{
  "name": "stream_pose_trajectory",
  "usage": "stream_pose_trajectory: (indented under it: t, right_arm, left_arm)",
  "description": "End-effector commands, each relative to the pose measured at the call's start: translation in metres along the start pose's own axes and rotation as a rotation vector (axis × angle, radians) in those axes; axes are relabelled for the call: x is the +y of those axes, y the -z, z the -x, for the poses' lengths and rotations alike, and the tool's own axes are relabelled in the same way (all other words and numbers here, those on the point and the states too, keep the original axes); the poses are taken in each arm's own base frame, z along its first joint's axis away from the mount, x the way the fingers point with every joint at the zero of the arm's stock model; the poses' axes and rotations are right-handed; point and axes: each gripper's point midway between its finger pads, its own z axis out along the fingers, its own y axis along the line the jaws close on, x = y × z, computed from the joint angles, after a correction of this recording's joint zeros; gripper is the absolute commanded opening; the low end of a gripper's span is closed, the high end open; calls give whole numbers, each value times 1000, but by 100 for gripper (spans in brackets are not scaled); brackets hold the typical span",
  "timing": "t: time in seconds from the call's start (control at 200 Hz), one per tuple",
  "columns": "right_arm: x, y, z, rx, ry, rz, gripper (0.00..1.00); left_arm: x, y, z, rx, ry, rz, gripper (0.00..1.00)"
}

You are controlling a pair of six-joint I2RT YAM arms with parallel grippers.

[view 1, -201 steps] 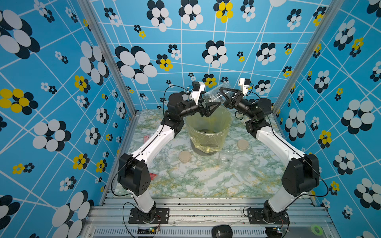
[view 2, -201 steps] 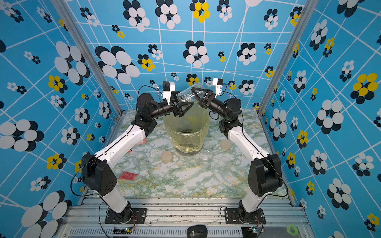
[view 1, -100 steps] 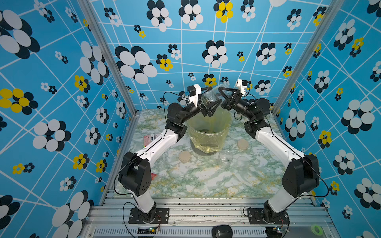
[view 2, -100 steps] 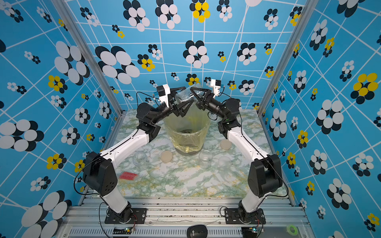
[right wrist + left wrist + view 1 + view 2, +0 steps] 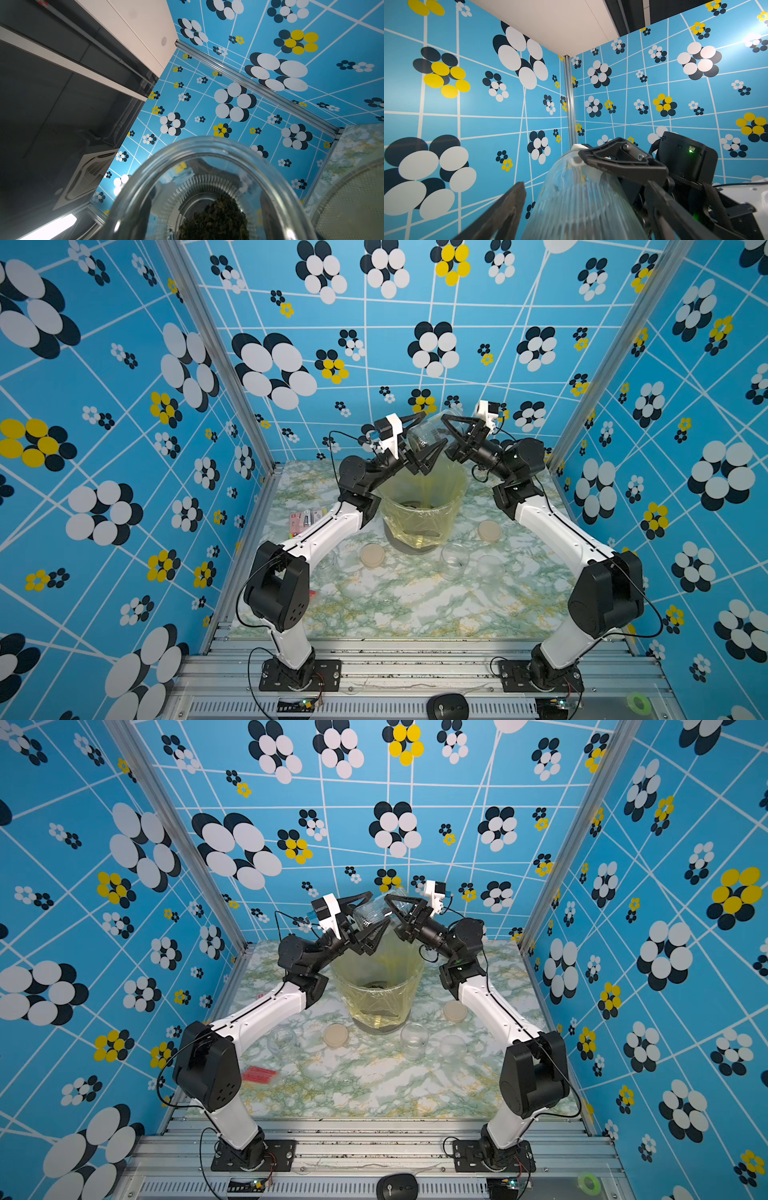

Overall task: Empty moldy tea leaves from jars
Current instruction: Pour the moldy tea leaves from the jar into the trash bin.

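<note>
The jar [image 5: 428,433] with the tea leaves is held tilted in the air above the bin. The bin [image 5: 419,526], lined with a yellow bag, is stood on the marbled table [image 5: 395,610], and both arms are raised over it.

The right gripper [image 5: 445,435] is clamped on one end of the jar. One of its fingers [image 5: 623,158] is seen pressed on the glass in the left wrist view. The left gripper [image 5: 432,429] is set round the jar with its jaws apart, and a gap is seen between one finger [image 5: 508,207] and the glass.

Two empty jars are stood on the table. One [image 5: 454,560] is just in front of the bin and the other [image 5: 281,1040] is in front of it on the left arm's side.

A clear lid [image 5: 490,566] is laid beside the nearer empty jar, away from the bin. One beige lid [image 5: 372,556] is laid in front of the bin towards the left arm, and another [image 5: 489,531] beside the bin on the right arm's side.

Dark tea leaves [image 5: 214,220] are seen gathered inside the held jar in the right wrist view, and a few more [image 5: 376,984] are seen at the bin's bottom.
</note>
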Motion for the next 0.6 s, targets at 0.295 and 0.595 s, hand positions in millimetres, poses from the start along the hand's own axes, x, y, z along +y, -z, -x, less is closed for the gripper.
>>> stream_pose_trajectory:
  t: [0.295, 0.595]
  right_arm:
    - [61, 1, 4, -23, 61, 128, 37]
    - [57, 1, 2, -20, 50, 129, 37]
  left_arm:
    - [-4, -1, -14, -8, 24, -6, 93]
    - [-2, -6, -11, -26, 28, -15, 90]
